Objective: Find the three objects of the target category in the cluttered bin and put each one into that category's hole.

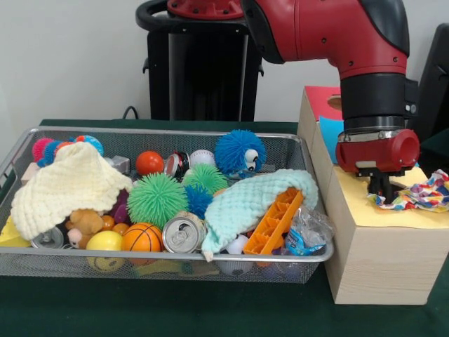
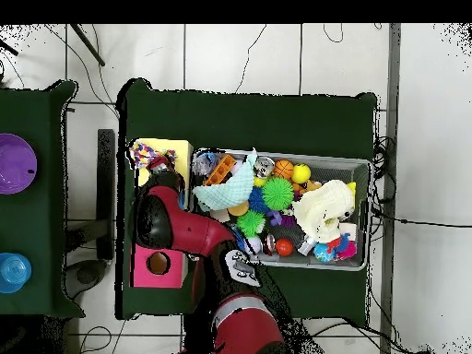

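Observation:
A multicoloured patterned cloth point(image 1: 421, 194) point(image 2: 147, 153) lies bunched on the yellow panel point(image 1: 393, 212) point(image 2: 175, 147) of the wooden box point(image 1: 379, 267). My gripper point(image 1: 382, 189) hangs tilted down onto that panel, at the cloth's left edge and touching it. The red arm point(image 2: 171, 221) hides the gripper from above. In the wire bin point(image 1: 21, 151) point(image 2: 365, 168) lie a cream knitted cloth point(image 1: 70, 184) point(image 2: 323, 208) at one end and a mint knitted cloth point(image 1: 252, 200) point(image 2: 226, 192) at the box end, draped over toys.
The box top also has a pink panel with a hole point(image 1: 331, 102) point(image 2: 158, 264) and a blue panel point(image 1: 330, 130). The bin holds a green spiky ball point(image 1: 156, 199), a blue fuzzy ball point(image 1: 240, 151), an orange plastic piece point(image 1: 275, 223), a can point(image 1: 182, 234) and small balls.

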You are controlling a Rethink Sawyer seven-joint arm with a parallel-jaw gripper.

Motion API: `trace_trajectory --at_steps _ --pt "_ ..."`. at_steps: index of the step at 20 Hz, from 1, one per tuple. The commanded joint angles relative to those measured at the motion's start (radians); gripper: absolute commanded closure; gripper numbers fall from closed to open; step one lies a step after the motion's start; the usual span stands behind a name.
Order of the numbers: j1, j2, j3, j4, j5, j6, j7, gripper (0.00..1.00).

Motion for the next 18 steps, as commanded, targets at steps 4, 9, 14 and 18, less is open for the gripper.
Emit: trace_trajectory --at_steps 4,9,14,18 --pt "0.011 0.097 0.005 0.013 0.108 -0.088 0.276 0.00" --pt "0.116 -0.039 -0.100 0.059 0.344 0.150 0.238 0.00" --pt "0.252 -0.039 -0.268 -0.034 0.537 0.385 0.175 0.00" --pt "0.303 -0.020 -0.343 -0.089 0.556 0.472 0.174 0.00"
